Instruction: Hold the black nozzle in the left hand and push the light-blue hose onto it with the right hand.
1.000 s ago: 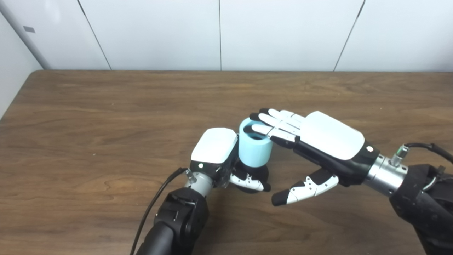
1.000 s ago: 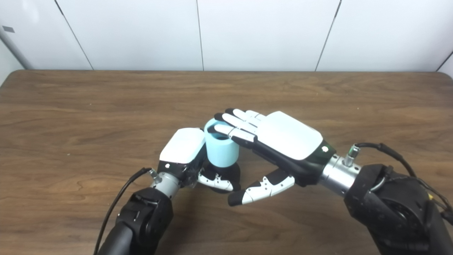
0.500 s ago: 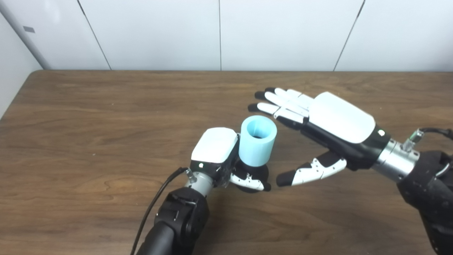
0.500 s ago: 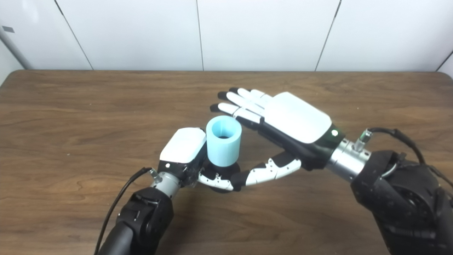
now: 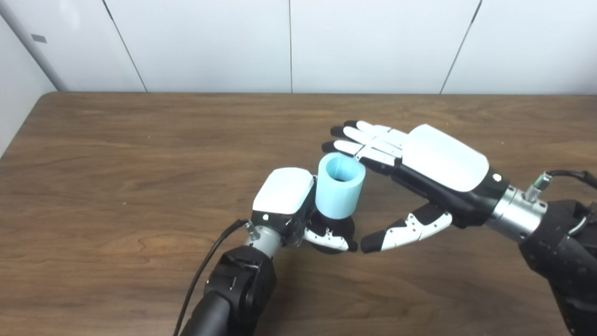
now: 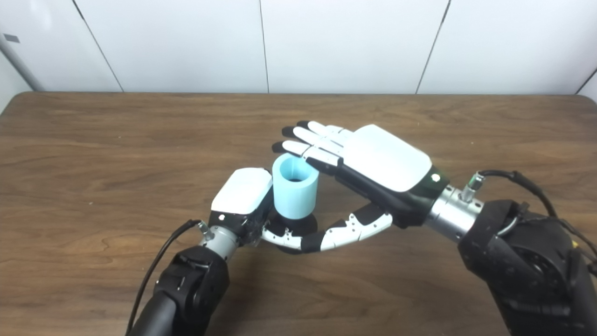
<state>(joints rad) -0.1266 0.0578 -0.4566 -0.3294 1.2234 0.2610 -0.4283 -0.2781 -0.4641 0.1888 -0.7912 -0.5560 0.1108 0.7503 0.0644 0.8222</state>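
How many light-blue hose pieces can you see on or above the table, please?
1. The light-blue hose stands upright on the black nozzle held by the left hand, beside the open right hand. None appear hidden.

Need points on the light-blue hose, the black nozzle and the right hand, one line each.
light-blue hose point(image 5: 339, 198), left eye view, on its outer side wall.
black nozzle point(image 5: 344, 228), left eye view, on the dark base showing under the hose.
right hand point(image 6: 387, 156), right eye view, on the white back plate.
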